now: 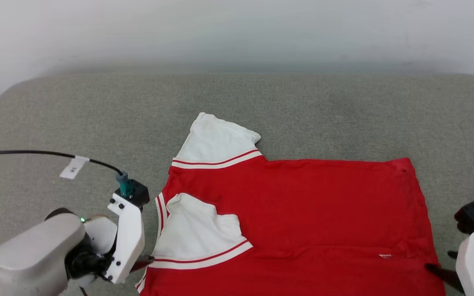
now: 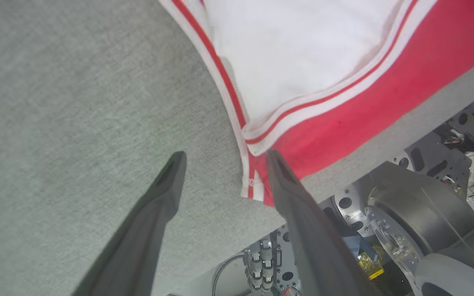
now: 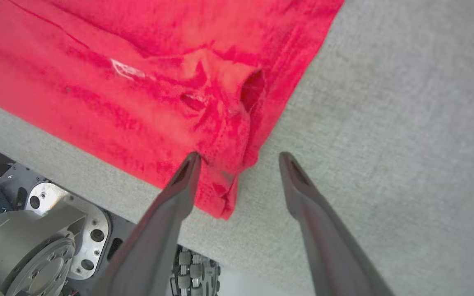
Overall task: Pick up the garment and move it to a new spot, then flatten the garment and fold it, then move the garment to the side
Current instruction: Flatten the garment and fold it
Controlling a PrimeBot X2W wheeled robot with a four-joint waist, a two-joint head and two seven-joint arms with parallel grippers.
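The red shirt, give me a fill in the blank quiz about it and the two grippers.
The garment has ___ sleeves. It lies spread on a ___ surface. The left gripper and the right gripper, each at a near corner of it, are both ___.
Missing words: white; grey; open.

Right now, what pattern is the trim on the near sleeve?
White with a thin red stripe, edging the white sleeve; left wrist view shows it best.

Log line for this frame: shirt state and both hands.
garment: flat on grey surface, near sleeve folded inward | left hand: open, at striped corner | right hand: open, at hem corner | grasp: none now
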